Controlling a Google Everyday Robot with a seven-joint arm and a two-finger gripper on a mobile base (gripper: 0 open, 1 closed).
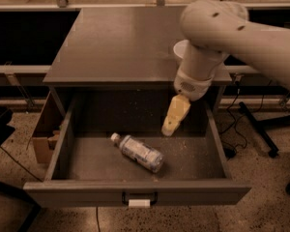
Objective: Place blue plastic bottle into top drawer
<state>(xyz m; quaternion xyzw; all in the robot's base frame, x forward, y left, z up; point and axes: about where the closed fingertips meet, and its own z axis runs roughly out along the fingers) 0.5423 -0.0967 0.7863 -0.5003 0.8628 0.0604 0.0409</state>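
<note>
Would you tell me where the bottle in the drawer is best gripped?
Grip the blue plastic bottle around its labelled middle, from straight above, closing across its width: it lies on its side on the top drawer floor, cap back-left. The gripper hangs apart, toward the drawer's back.

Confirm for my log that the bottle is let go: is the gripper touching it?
Apart. The camera view shows the gripper up and right of the bottle, which lies on its side in the drawer, with bare drawer floor between them.
</note>
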